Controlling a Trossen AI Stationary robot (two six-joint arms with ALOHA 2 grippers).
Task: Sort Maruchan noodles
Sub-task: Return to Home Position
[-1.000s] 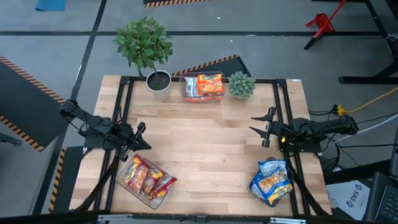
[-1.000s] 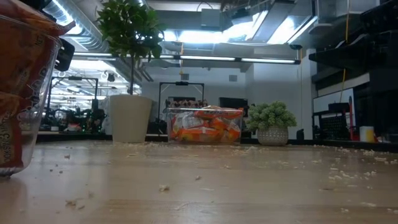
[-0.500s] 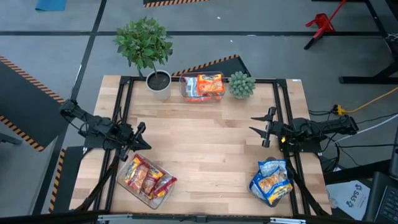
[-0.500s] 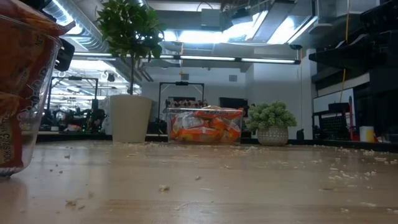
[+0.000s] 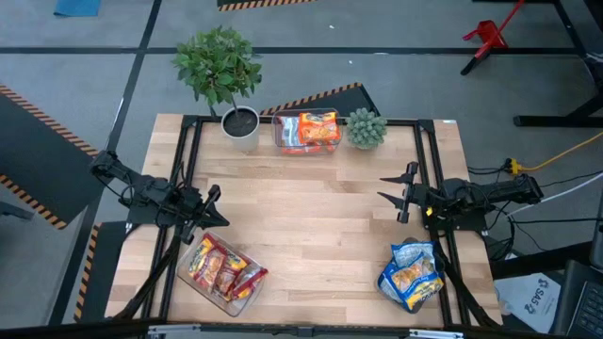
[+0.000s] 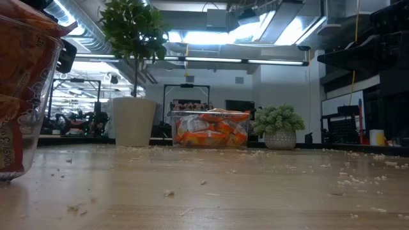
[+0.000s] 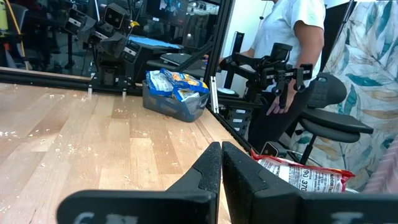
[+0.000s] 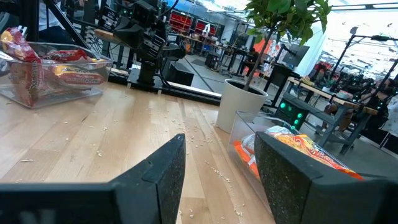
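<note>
Three bins hold the noodles, seen from above: red packets (image 5: 221, 273) near the left hand (image 5: 215, 209), orange packets (image 5: 317, 130) at the far edge, and blue packets (image 5: 412, 275) by the right hand (image 5: 384, 188).

The low view shows the orange packets far across the tabletop (image 6: 223, 185).

In the left wrist view the fingers (image 7: 208, 171) are pressed together, empty.

In the right wrist view the fingers (image 8: 168, 168) are parted, empty.

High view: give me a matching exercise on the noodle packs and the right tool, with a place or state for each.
Column one:
1. red packs
2. orange packs
3. blue packs
4. right tool

Column two:
A. open
B. in the dark bin, by the right arm
C. in the far tub, between the big plant and the small plant
D. in the near tub, by the left arm

Pairs: 1-D, 2-C, 3-B, 4-A
</note>
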